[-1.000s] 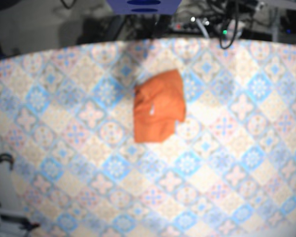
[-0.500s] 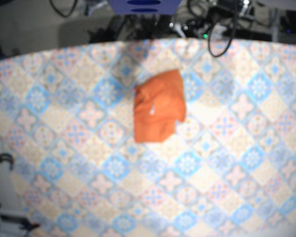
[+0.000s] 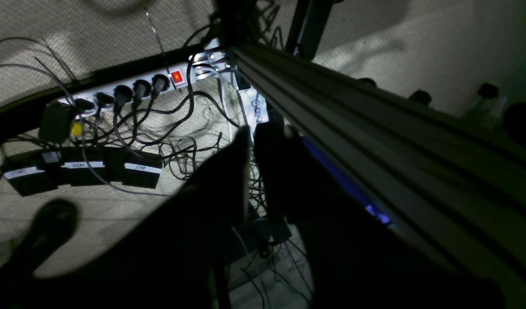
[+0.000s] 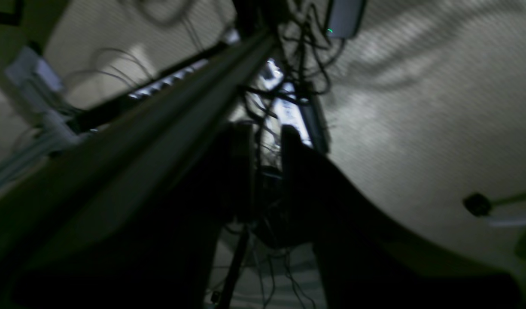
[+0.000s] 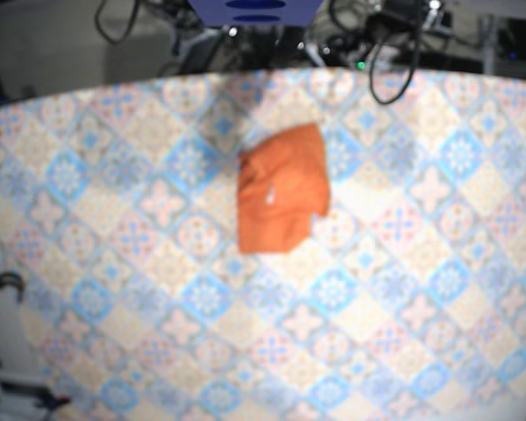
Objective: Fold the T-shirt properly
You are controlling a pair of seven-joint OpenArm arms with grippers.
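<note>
Orange folded T-shirt (image 5: 282,191) lies flat on the tile-patterned tablecloth (image 5: 140,289), just 12 o'clock of table centre. Blue housing (image 5: 254,10) and a black cable tangle (image 5: 386,44) sit past the 12 o'clock edge. Left gripper (image 3: 250,143): dark fingers nearly together, thin slit, empty. White power strip with red switch (image 3: 129,88) at its 10 o'clock, grey aluminium frame rail (image 3: 374,128) crossing at 2 o'clock. Right gripper (image 4: 267,148): narrow gap, empty, blurred, hanging cables (image 4: 297,64) at 12 o'clock.
</note>
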